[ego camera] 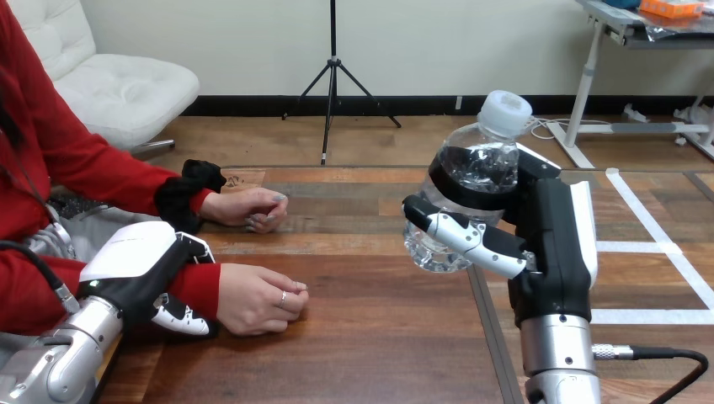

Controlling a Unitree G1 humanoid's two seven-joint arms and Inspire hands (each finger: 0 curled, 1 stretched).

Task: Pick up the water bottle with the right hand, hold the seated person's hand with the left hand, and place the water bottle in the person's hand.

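Nearest is the left hand [143, 269], fingers curled round the person's wrist [200, 286]. The person's near hand [261, 299] rests as a fist on the table [370, 337]. The person's far hand [248, 208] lies behind it. To its right, the right hand [551, 244] grips the water bottle [476, 181] in the air. The bottle leans a bit, its cap [505, 109] on top.

Nothing to read right now: no legible text, number or sign on the water bottle [484, 164] or table [379, 337].
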